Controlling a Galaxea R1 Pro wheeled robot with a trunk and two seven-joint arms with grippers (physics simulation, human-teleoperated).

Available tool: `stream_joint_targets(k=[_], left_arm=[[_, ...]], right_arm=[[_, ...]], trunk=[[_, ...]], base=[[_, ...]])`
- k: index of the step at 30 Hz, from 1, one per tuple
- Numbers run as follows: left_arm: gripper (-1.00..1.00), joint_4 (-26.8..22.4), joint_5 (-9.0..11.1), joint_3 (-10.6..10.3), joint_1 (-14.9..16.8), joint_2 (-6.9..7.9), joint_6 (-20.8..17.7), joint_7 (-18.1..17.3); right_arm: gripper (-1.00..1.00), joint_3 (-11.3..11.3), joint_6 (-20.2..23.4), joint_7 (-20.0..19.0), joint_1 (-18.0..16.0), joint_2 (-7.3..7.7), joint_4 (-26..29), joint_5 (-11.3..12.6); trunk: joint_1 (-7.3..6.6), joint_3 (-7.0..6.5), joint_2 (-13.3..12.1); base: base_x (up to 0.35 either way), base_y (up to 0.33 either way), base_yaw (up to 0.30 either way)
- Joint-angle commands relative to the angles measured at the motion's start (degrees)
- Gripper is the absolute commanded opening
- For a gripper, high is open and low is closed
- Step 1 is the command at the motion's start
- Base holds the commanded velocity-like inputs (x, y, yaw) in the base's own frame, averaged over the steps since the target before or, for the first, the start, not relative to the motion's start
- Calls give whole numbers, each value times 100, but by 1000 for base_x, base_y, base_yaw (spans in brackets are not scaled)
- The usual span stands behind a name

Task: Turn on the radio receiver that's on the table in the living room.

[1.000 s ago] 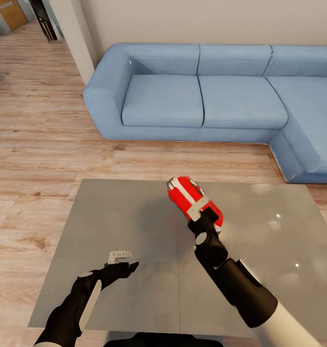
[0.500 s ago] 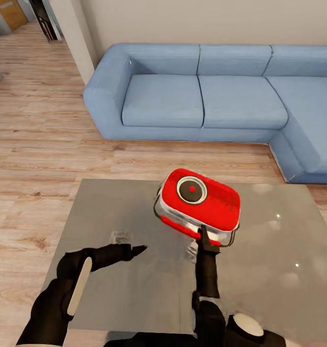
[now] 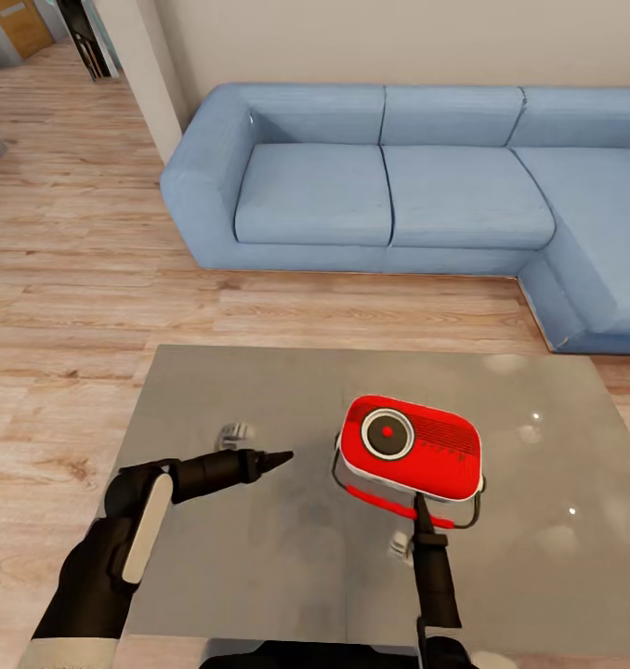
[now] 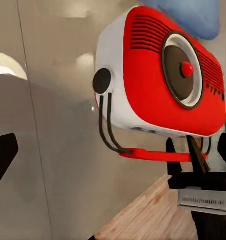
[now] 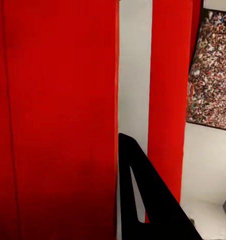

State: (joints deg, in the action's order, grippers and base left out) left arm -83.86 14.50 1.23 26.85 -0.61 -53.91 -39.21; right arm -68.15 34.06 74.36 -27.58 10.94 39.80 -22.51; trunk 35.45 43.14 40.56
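Observation:
The red radio receiver (image 3: 413, 455) hangs tilted just above the glossy grey table (image 3: 222, 390), its face turned up toward my head. Its round black dial (image 3: 387, 434) carries a red dot. My right gripper (image 3: 417, 508) is shut on the thin loop handle (image 3: 380, 502) at the radio's near edge. My left gripper (image 3: 282, 457) points at the radio from the left, a short gap away, and holds nothing. The left wrist view has the radio (image 4: 158, 75) close up, with its handle (image 4: 153, 155) pinched by the right gripper (image 4: 193, 160). In the right wrist view, red casing (image 5: 53, 120) lies beside one finger (image 5: 143, 200).
A blue L-shaped sofa (image 3: 389, 186) runs behind the table. Light wood floor (image 3: 64, 307) lies between them and to the left. A framed crowd photo (image 5: 210, 70) hangs on the wall.
The radio has turned from edge-on to face-up and come nearer and to the right, as my right arm drew back. My left gripper has reached rightward toward it.

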Motion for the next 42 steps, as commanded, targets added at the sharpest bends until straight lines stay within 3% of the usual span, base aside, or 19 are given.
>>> stream_joint_targets(k=[1,7,8,11,12,21,22,42], left_arm=[[100,1,51,0,25,6,-58,-3],[100,-11,256,0,296,16,-395,-15],[100,-15,655,0,412,20,-486,-16],[100,-16,1014,0,508,54,-525,-17],[100,-17,1135,0,629,77,-543,-17],[100,-8,1273,-7,966,-11,-550,0],[-100,-5,1283,-11,977,-23,-550,0],[-100,30,1287,-62,998,-104,-559,22]], right_arm=[[-100,-15,-36,11,-2,-68,-203,-19],[-100,-14,-168,127,-2,-494,-1131,33],[-100,-14,-176,303,-2,-586,-1291,40],[-100,-14,-176,400,3,-617,-1349,40],[-100,-33,-167,590,6,-650,-1365,28],[-100,-73,5,890,84,-903,-1370,13],[-100,-74,40,892,91,-918,-1370,9],[-100,-84,56,1011,207,-985,-1327,-22]], trunk=[[0,0,0],[0,0,0],[0,0,0],[0,0,0],[0,0,0],[0,0,0],[0,0,0],[0,0,0]], base=[[0,0,0],[0,0,0],[0,0,0],[0,0,0],[0,0,0],[0,0,0],[0,0,0],[0,0,0]])
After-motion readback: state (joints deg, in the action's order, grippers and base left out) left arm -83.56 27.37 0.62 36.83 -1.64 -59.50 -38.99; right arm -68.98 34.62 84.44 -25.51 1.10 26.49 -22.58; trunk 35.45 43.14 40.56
